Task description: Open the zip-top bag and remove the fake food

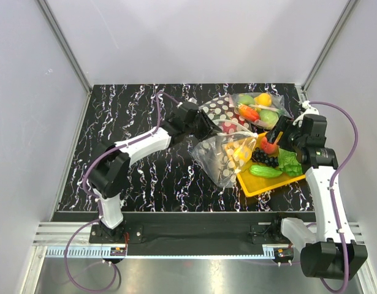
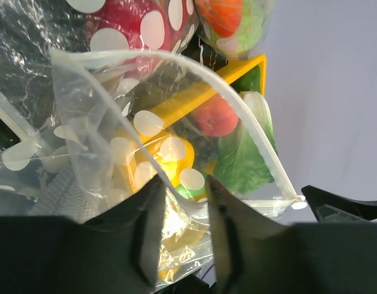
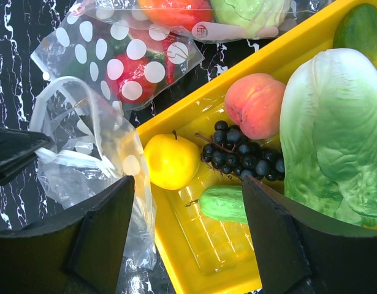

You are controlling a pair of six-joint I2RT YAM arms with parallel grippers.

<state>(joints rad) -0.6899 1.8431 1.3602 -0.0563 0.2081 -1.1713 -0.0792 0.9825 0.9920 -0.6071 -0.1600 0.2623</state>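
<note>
The zip-top bag (image 1: 220, 158) is clear with white dots and lies open-mouthed against the yellow tray (image 1: 257, 185). My left gripper (image 2: 183, 226) is closing on the bag's plastic near the zip strip (image 2: 237, 104); it also shows in the top view (image 1: 199, 127). A grey ribbed shape (image 2: 53, 196) shows through the empty bag. The yellow lemon (image 3: 171, 160) lies in the tray by the bag's mouth (image 3: 84, 141). The green lettuce (image 3: 335, 128) lies in the tray's right part. My right gripper (image 3: 185, 239) is open and empty above the tray.
A peach (image 3: 255, 104), black grapes (image 3: 237, 153) and a cucumber (image 3: 225, 203) share the tray. A polka-dot bag (image 1: 219, 110) and a clear bag with carrot and fruit (image 1: 258, 109) lie behind. White walls enclose the dark marbled table (image 1: 139, 177).
</note>
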